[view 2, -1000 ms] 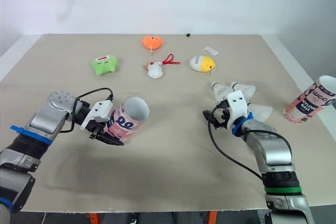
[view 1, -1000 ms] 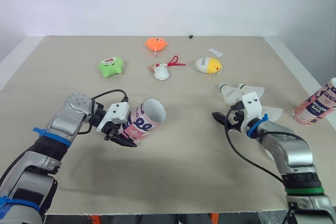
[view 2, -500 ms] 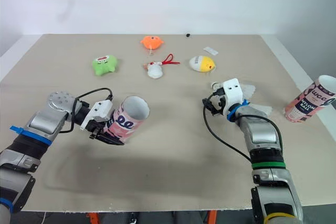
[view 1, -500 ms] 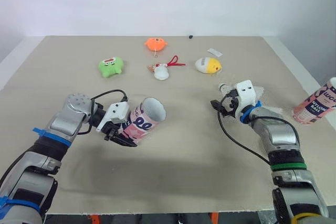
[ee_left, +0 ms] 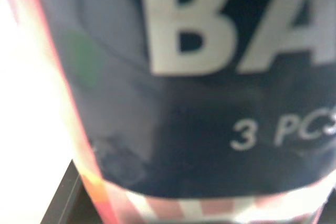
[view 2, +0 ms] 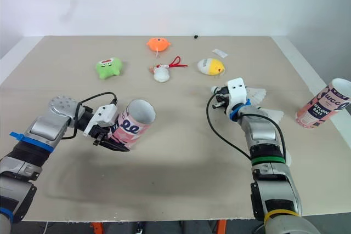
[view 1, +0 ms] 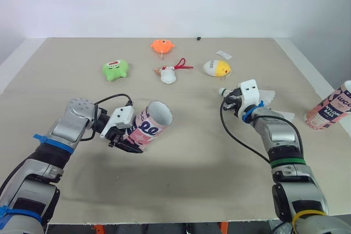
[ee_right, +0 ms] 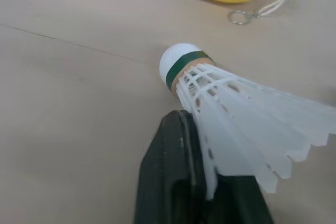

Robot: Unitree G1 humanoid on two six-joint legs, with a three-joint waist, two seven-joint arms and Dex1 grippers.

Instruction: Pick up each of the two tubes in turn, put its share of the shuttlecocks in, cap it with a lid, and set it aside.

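While the L gripper (view 1: 128, 144) was clamped round the lower end of the pink tube (view 1: 151, 125), it held that tube tilted over the table (view 1: 192, 184), open mouth up & toward the middle. L wrist cam had the tube's dark label right up close, "3 PCS" readable. R gripper (view 1: 227, 101) sat low by a shuttlecock (ee_right: 231, 111) w/ a green band round its cork, near the yellow plush (view 1: 217, 68). The feather skirt lay right against the gripper; whether it had a grip, couldn't tell. 2nd shuttlecock (view 1: 281, 115) lay just beyond, on the robot's right. 2nd tube (view 1: 330, 108) stood by the table's right edge, mouth open. Far side: green plush (view 1: 115, 69), orange plush (view 1: 162, 45), white toy (view 1: 169, 75) w/ red cord.
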